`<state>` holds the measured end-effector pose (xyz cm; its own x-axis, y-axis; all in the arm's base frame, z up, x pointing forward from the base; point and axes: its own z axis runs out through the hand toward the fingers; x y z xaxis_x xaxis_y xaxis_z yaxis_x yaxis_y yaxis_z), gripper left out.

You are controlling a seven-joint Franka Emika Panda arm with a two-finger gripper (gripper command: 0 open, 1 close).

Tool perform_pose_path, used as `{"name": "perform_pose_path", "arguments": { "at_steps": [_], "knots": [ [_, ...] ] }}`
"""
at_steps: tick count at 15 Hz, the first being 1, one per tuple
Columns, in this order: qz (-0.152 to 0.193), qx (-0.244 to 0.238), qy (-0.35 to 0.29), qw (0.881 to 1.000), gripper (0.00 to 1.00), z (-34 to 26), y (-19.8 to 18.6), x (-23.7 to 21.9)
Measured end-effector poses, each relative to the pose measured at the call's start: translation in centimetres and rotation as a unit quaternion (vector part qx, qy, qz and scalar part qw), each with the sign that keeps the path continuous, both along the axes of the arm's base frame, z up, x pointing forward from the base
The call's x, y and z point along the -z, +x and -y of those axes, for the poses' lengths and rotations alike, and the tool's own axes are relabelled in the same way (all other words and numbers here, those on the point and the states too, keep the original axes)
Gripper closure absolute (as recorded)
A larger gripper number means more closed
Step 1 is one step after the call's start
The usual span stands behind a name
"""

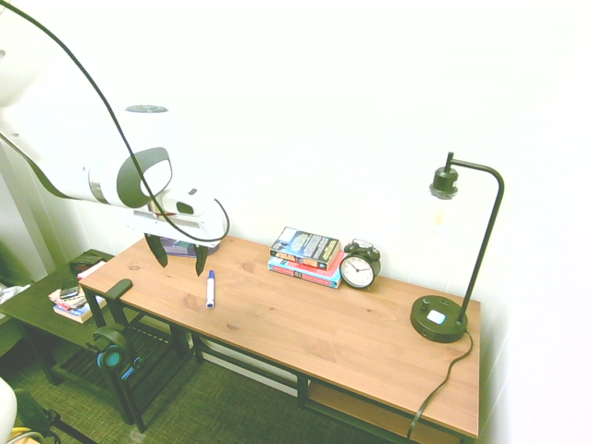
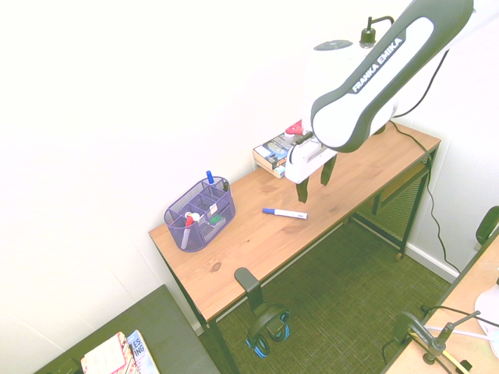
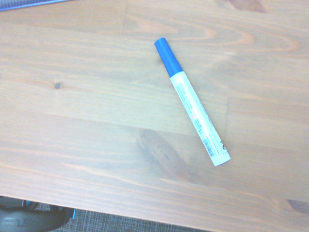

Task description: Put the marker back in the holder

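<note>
The claw (image 2: 313,185) hangs above the wooden counter (image 2: 257,241), pointing down, fingers spread apart and empty. Just beside and below it, the marker (image 2: 284,213) lies flat on the counter, well apart from the holder (image 2: 199,213) at the counter's end.

Wooden desk (image 1: 305,328); marker (image 1: 210,288), holder (image 2: 199,213), books (image 1: 305,256), clock (image 1: 357,269), lamp (image 1: 440,317)

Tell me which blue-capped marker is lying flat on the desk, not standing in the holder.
It is the marker alone on the bare wood below the open hand. The other blue-capped pen stands upright in the mesh holder.
</note>
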<state>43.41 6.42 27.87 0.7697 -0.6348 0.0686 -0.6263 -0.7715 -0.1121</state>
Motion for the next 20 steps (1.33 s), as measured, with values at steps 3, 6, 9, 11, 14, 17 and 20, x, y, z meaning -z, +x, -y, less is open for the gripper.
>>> {"name": "perform_pose_path", "arguments": {
  "at_steps": [3,6,9,11,14,17,20],
  "knots": [
    [0.009,-0.005,0.012,1.0,0.0,-0.4,0.5,3.2],
    [0.02,0.0,0.021,1.0,0.0,-0.3,2.2,5.6],
    [0.026,0.007,0.023,0.999,0.0,0.9,4.3,7.9],
    [0.024,0.009,0.028,0.999,0.0,1.1,5.1,8.9],
    [0.025,0.003,0.037,0.999,1.0,0.7,5.1,9.9],
    [0.025,-0.003,0.035,0.999,1.0,1.3,4.9,10.7],
    [0.026,-0.008,0.032,0.999,1.0,1.6,4.8,11.6]
  ]
}}
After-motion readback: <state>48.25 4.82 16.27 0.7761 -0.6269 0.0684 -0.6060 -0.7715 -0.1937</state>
